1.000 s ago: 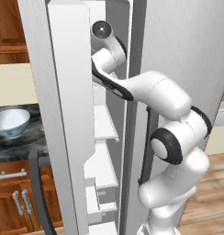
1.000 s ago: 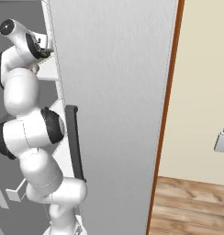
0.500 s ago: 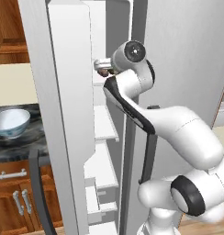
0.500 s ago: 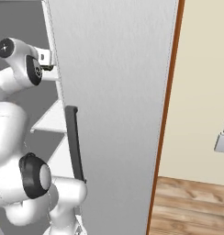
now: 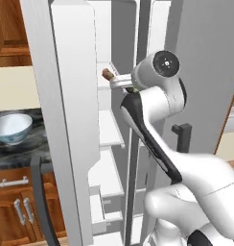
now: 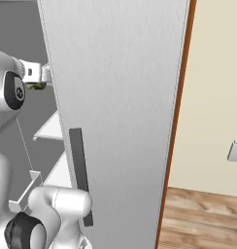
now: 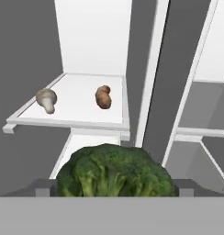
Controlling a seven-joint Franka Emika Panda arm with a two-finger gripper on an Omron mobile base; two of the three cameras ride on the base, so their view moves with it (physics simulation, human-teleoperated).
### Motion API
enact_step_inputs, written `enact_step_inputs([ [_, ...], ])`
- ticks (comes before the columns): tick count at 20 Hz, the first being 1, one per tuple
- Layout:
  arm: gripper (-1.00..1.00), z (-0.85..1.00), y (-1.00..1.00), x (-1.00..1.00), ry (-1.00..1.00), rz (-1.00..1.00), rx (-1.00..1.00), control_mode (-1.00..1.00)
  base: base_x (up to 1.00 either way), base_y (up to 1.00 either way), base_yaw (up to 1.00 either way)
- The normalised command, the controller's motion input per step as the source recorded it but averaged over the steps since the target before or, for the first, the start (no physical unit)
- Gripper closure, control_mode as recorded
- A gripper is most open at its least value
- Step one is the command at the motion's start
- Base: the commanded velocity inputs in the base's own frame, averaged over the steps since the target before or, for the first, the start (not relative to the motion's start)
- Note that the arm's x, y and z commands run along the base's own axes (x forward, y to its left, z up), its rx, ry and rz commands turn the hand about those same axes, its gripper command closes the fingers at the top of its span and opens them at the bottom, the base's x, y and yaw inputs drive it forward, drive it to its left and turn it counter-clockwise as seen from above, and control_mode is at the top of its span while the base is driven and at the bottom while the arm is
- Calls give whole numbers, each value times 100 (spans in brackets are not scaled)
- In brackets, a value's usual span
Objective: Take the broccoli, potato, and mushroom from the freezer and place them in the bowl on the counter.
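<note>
Hand view: the broccoli [image 7: 114, 170] sits at the bottom of the frame between the two dark fingertips [image 7: 44, 187] of the pincer [image 7: 114, 188], one tip at each side of the floret. The jaws stand wide and appear to pinch the broccoli across its breadth, though the actual contact is hidden by the floret itself. Beyond it, a white shelf [image 7: 22, 117] of the freezer [image 7: 93, 36] carries the potato [image 7: 103, 97], a reddish-brown oval lump near the shelf's right edge, and a pale mushroom [image 7: 46, 99] near its left edge. The two lie well apart, each resting on the shelf. More white shelves show lower down and to the right.

Left base view: the arm reaches from the lower right into the open freezer [image 5: 76, 120], its wrist level with an upper shelf. A small brown item shows at the shelf edge just left of the wrist; it is too small to identify. To the left, the bowl [image 5: 11, 128] stands upright on the dark marbled surface [image 5: 18, 153] above brown cabinets [image 5: 13, 206].

Right base view: a tall grey door [image 6: 120, 112] with a dark vertical handle [image 6: 80, 175] covers most of the frame. At its left edge a bit of green shows beside the hand.
</note>
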Motion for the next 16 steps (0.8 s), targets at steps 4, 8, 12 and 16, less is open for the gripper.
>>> enact_step_inputs([
  [4,100,-38,-68,-100,22,-5,0,-100,0,0,0],
  [8,100,-51,-70,-100,28,-10,0,-100,0,0,0],
  [12,100,0,0,0,0,0,0,100,-100,-60,-2],
  [16,100,0,0,0,0,0,0,100,-100,-35,0],
])
